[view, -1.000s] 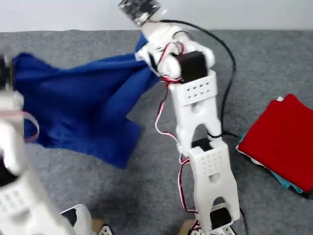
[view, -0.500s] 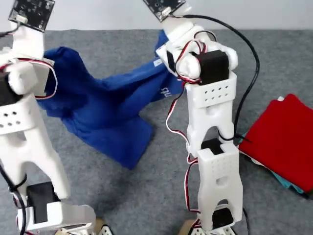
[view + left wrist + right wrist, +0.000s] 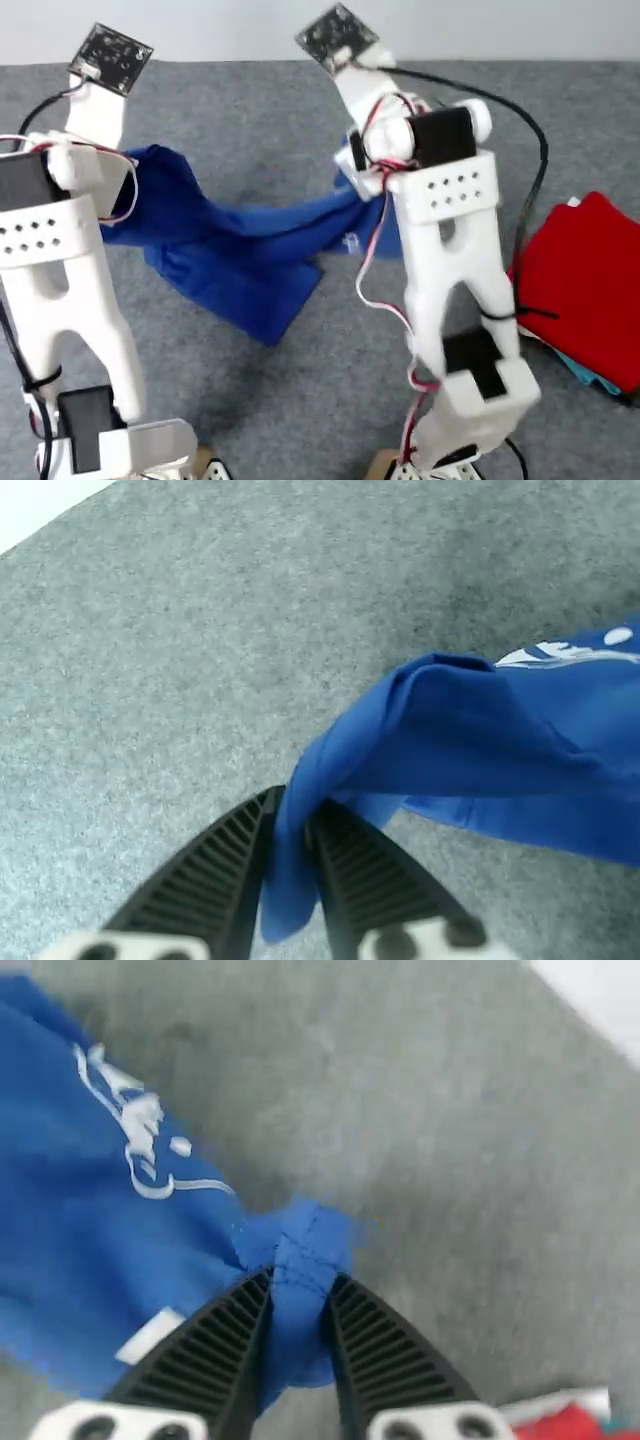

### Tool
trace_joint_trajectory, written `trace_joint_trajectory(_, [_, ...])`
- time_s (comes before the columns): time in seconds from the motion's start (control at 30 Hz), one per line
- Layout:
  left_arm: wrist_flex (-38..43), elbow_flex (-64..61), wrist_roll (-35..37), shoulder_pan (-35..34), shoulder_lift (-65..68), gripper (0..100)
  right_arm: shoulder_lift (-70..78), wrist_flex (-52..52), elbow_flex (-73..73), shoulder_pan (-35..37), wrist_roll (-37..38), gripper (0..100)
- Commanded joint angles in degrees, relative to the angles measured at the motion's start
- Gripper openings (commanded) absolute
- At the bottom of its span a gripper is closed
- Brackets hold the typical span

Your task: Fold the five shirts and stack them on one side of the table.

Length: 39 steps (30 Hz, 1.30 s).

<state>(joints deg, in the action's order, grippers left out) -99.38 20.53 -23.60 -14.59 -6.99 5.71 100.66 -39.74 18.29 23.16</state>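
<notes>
Blue shirt [image 3: 240, 250], held strung between 2 grippers over the middle of the tabletop [image 3: 300, 400], toward its far edge. Left gripper [image 3: 290, 850]: jaws narrow, pinched on a bunched corner of the cloth. Right gripper [image 3: 297, 1310]: jaws likewise clamped on a small fold of the cloth, near the white print [image 3: 135, 1135]. Between the 2 holds the shirt sags, twisted and creased, and its lower part trails on the tabletop toward the near edge. Red shirt [image 3: 585, 285]: folded, at the right edge of the tabletop, resting on a teal garment [image 3: 590, 375] whose edge peeks out beneath. Progress, as judged: at least 2 of the 5 shirts appear folded and stacked; how many lie under the red one cannot be told. The blue shirt is not yet folded; it has to be laid flat, folded and added to the stack at the right edge.
</notes>
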Motion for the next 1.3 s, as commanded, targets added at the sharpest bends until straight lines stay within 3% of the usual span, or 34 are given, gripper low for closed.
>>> trace_joint_trajectory(0.0, [-1.0,0.0,-0.7,-0.4,-3.1,0,-10.5,2.2,3.8,-3.4,-5.8,21.5])
trace_joint_trajectory(0.07, [-0.8,0.0,-0.7,-1.1,-3.0,0,-12.5,2.2,4.0,-4.9,-7.5,26.2])
trace_joint_trajectory(0.27, [4.0,-2.6,2.3,-4.1,-3.0,0,-14.3,2.4,5.4,-4.9,-3.3,26.2])
trace_joint_trajectory(0.6, [8.1,-10.9,3.9,-6.1,-3.0,0,-19.8,2.1,31.9,8.4,1.6,26.2])
trace_joint_trajectory(1.0, [8.5,-12.3,4.0,-5.9,-3.0,0,0.0,-11.5,36.9,11.4,1.5,26.2])
trace_joint_trajectory(1.27, [8.3,-12.4,4.1,-6.0,-3.1,0,9.7,-13.0,30.6,8.0,1.5,26.2])
